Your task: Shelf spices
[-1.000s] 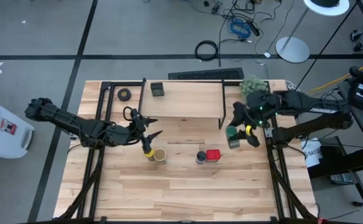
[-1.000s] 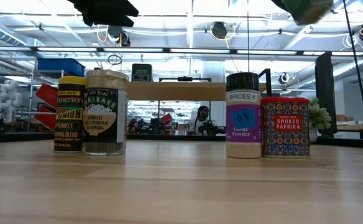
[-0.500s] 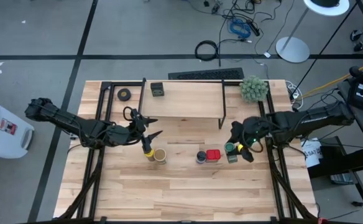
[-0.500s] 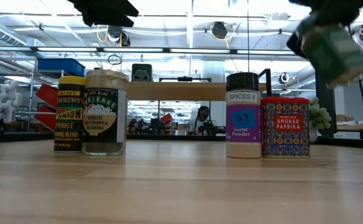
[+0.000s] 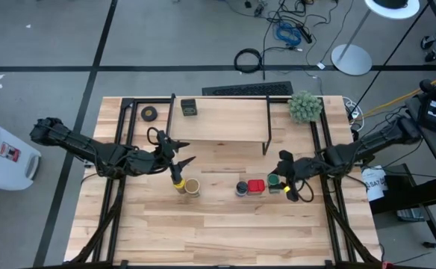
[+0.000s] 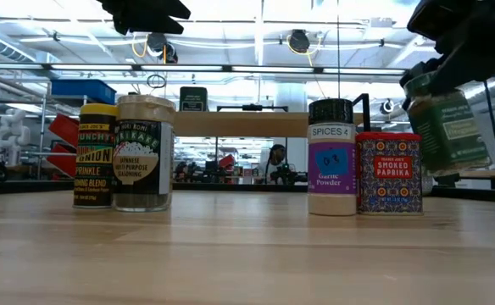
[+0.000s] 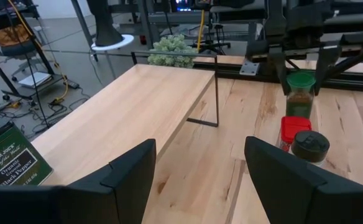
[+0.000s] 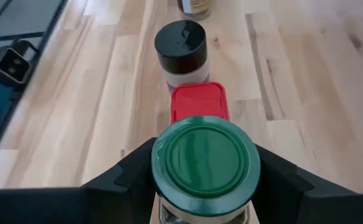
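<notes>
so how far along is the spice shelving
Done: only the dark boxy tin sits on the shelf. In hand: the right hand holds the green-lidded jar, tilted, low beside the red square tin. The left hand hovers open. Left: yellow-lidded jar, tan-lidded jar, black-lidded jar, red tin.

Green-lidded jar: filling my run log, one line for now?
right tool: holds green-lidded jar tilted, off table | beside red square tin | left tool: open, waiting

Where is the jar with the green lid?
The right gripper holds the green-lidded jar on the table's right side, just right of the red square tin.
</notes>
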{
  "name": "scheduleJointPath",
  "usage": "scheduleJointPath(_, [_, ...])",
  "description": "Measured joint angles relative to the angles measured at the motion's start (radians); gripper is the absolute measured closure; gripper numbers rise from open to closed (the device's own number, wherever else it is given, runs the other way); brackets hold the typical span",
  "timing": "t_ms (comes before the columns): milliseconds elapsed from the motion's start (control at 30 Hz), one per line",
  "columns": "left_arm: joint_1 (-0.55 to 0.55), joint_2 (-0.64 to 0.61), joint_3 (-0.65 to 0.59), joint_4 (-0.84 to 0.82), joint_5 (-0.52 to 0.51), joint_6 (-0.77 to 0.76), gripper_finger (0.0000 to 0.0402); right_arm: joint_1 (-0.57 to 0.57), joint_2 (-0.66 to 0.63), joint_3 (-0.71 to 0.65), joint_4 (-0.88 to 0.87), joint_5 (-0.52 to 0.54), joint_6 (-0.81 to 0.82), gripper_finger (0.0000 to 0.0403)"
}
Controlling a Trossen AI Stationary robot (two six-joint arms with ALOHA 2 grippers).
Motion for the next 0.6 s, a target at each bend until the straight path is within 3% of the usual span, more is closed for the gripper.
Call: scheduleJointPath(600, [0.000, 0.000, 0.000, 0.004, 0.000, 0.000, 0.0146, 0.158, 0.089, 0.000, 0.019, 0.225, 0.089, 0.0207])
